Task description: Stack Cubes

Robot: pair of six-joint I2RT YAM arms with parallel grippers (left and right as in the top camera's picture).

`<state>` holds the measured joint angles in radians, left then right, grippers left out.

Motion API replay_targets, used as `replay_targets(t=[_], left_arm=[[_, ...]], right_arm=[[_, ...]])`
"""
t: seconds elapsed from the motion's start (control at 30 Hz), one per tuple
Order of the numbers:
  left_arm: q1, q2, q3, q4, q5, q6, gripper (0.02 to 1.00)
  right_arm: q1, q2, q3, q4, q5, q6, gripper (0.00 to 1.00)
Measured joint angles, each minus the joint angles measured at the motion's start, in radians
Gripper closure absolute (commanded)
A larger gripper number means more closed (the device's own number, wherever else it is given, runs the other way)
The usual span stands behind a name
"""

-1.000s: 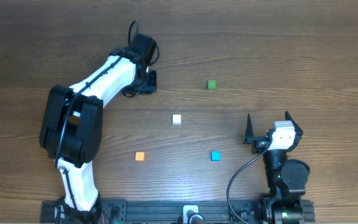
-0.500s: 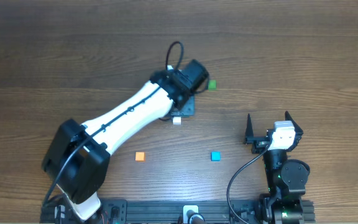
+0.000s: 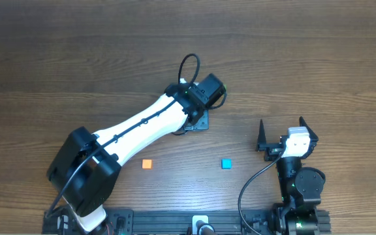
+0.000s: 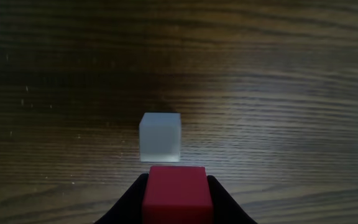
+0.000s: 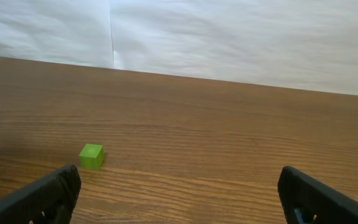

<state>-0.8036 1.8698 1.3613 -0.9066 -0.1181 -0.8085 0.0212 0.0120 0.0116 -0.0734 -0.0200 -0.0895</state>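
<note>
Misalignment risk: left gripper (image 4: 175, 198) sat clamped on red cube (image 4: 174, 190) at bottom centre of the left wrist view, white cube (image 4: 160, 137) mid-frame just beyond, right gripper (image 3: 281, 134) spread, idle, lower right of the top view; I judged an off-centre release would tumble it.

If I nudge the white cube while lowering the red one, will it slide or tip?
Probably slides, not tips: the white cube sits flat on the smooth table, as wide as tall. It looks light, so a bump from the red cube in the left hand could shift it.
</note>
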Motion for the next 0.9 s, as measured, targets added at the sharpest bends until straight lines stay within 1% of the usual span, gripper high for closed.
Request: replay_targets(t=[0.33, 0.9], left_arm=[[0.021, 0.002, -0.009, 0.015, -0.007, -0.023, 0.967], [0.021, 0.06, -0.009, 0.029, -0.006, -0.026, 0.972]], right_arm=[[0.0, 0.0, 0.0, 0.0, 0.0, 0.0, 0.007], [0.0, 0.0, 0.0, 0.0, 0.0, 0.0, 0.007]])
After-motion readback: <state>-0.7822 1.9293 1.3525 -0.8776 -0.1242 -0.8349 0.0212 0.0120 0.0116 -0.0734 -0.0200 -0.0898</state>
